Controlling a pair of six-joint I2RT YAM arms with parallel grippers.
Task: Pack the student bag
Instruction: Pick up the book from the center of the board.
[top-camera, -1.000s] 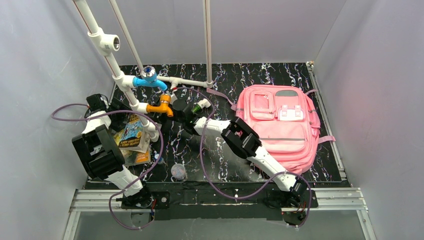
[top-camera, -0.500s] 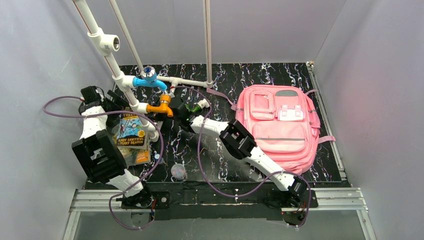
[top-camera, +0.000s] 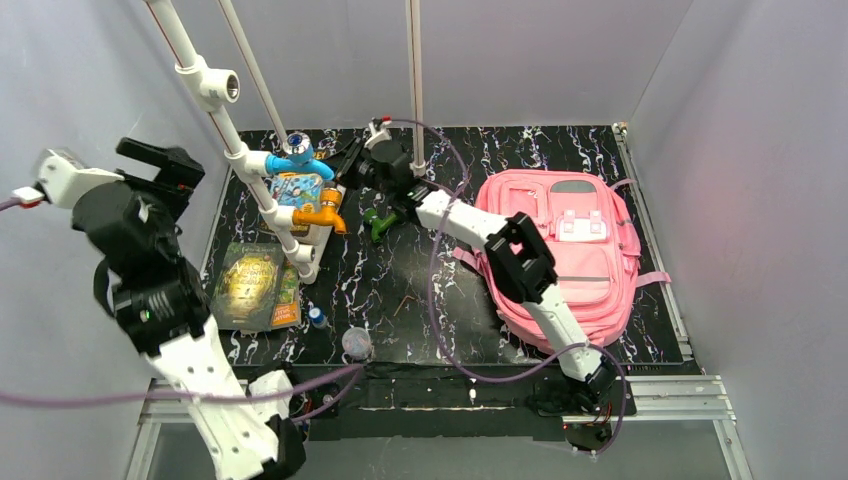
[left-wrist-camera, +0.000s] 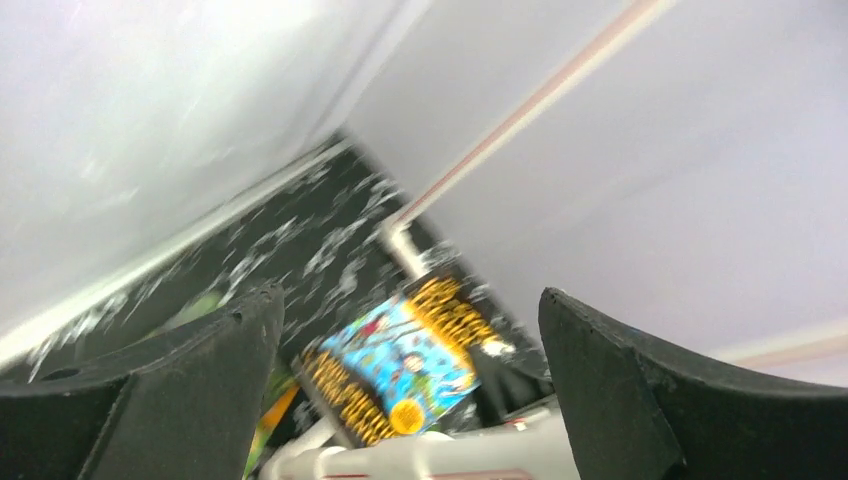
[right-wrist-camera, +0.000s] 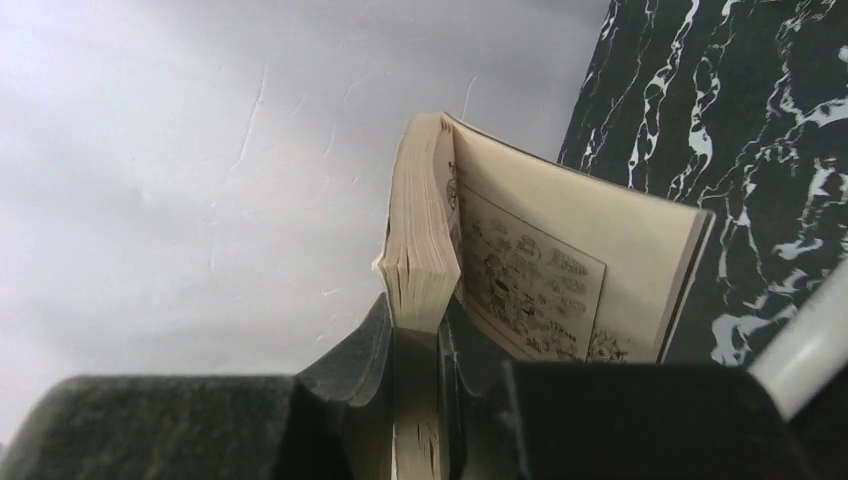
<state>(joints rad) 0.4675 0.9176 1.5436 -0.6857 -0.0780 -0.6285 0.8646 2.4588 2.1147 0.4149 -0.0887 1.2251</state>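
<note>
Your right claw (top-camera: 347, 171) is clenched on a thick paperback book w/ a blue cartoon cover (top-camera: 298, 188). It holds the book at the far left-centre of the black, white-veined surface (top-camera: 520, 150), just beside the white plastic pipe frame (top-camera: 213, 85) w/ its blue and orange fittings. The cover faces the top camera. You can't tell from here whether the book's lower edge touches the surface.

In the right wrist view the fingers (right-wrist-camera: 350, 375) pinch the page block from both sides, jaws only the block's thickness apart. Some pgs + the cover splay out to the right, showing a b/w comic page.

Your left claw (left-wrist-camera: 410, 300) is released: jaws spread wide, nothing btwn them, nothing touching. It hangs high over the left side of the surface. That wrist view is blurred, but a blue-and-yellow cover shows far below btwn the fingers.

The large pink fabric backpack w/ grey trim and front zip pockets (top-camera: 580, 250) lies flat on the right half of the surface, front up. It sits to the right of the right claw, well apart from it, and the right arm's forearm crosses over its left edge. It's farther again from the left claw, i.e. across the whole surface.

A second book w/ a green-and-gold cover (top-camera: 255, 285) lies flat near the left edge, beside the raised left arm.
</note>
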